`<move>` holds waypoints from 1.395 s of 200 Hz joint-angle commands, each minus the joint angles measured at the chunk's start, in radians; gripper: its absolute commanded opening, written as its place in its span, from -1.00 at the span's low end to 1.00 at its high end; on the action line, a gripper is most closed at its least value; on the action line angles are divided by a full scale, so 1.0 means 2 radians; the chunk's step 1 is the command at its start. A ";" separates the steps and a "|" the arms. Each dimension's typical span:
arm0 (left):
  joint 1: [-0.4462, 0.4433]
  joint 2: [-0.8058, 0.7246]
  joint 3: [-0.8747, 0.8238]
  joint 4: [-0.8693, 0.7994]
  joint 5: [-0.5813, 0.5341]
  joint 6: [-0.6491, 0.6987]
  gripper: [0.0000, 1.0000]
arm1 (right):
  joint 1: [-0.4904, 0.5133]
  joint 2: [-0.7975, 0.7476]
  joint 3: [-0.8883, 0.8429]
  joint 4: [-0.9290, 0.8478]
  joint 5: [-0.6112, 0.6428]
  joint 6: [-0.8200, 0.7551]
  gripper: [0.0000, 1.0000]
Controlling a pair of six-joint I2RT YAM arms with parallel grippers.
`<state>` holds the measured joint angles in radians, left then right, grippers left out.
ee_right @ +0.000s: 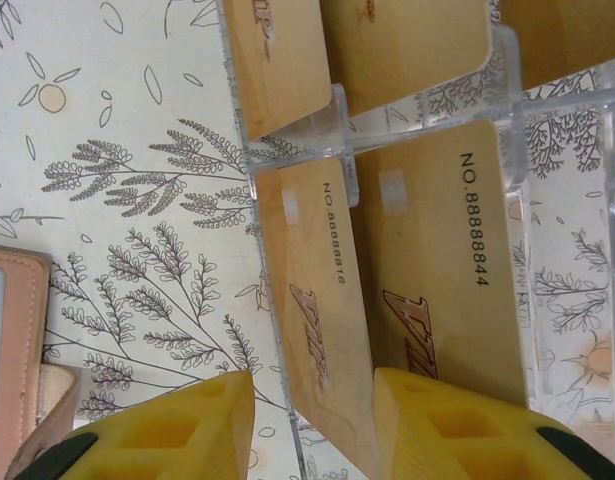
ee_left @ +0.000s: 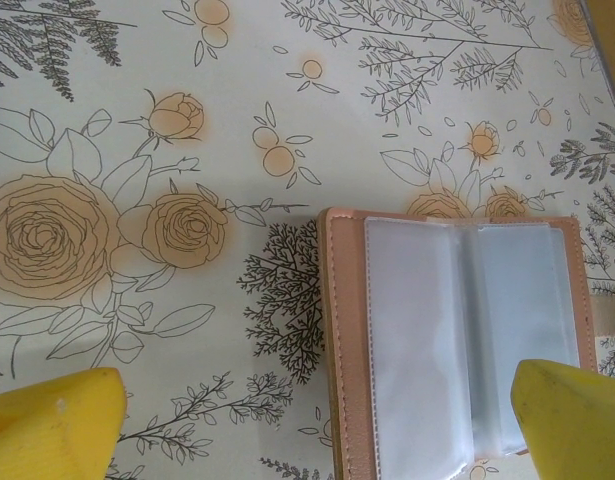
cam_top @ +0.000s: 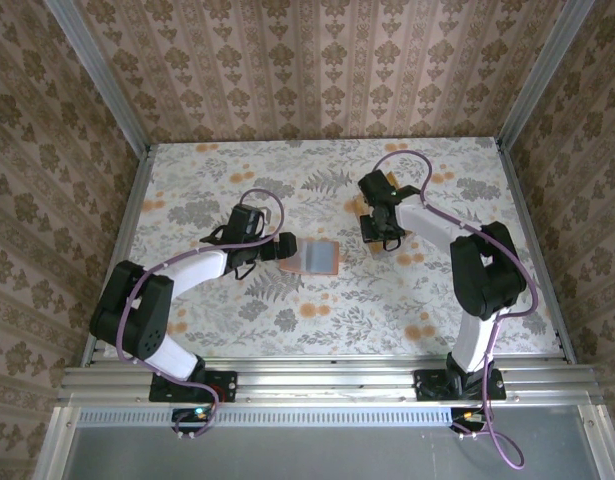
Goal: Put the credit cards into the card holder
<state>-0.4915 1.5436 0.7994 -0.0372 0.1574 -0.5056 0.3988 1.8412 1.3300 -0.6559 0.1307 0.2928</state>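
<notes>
The card holder (cam_top: 312, 258) lies open and flat mid-table, with a salmon-pink rim and greyish clear sleeves (ee_left: 457, 340). My left gripper (cam_top: 285, 243) is at its left end, open. Its yellow fingers (ee_left: 47, 425) stand wide, one on each side of the holder's edge, and hold nothing. Several tan credit cards stand in a clear plastic stand (ee_right: 337, 110). My right gripper (ee_right: 312, 425) straddles the lower end of one credit card (ee_right: 322, 330). The right finger is against that card and a gap remains on the left. A second card (ee_right: 457, 280) stands just behind it.
The stand of cards sits at the back right of the floral table (cam_top: 187, 200), under the right wrist (cam_top: 380, 228). The holder's edge (ee_right: 17, 330) shows at the left of the right wrist view. Metal frame rails border the table.
</notes>
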 commanded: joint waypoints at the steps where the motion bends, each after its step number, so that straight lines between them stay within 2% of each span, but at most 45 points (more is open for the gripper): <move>1: -0.004 0.007 0.013 -0.001 -0.004 -0.007 1.00 | 0.005 0.000 0.014 -0.019 0.037 -0.015 -0.22; 48: -0.007 0.010 0.014 0.000 -0.003 -0.008 1.00 | 0.021 0.011 0.034 -0.035 0.072 -0.035 -0.21; 195: -0.007 0.004 0.008 0.004 -0.006 -0.008 1.00 | 0.034 0.045 0.040 -0.042 0.069 -0.036 -0.21; 279: -0.007 0.003 0.006 0.005 -0.006 -0.008 1.00 | 0.032 0.042 0.046 -0.042 0.044 -0.034 -0.48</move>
<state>-0.5034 1.5555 0.8005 -0.0368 0.1574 -0.5056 0.4629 1.9182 1.3945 -0.7090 0.2489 0.2329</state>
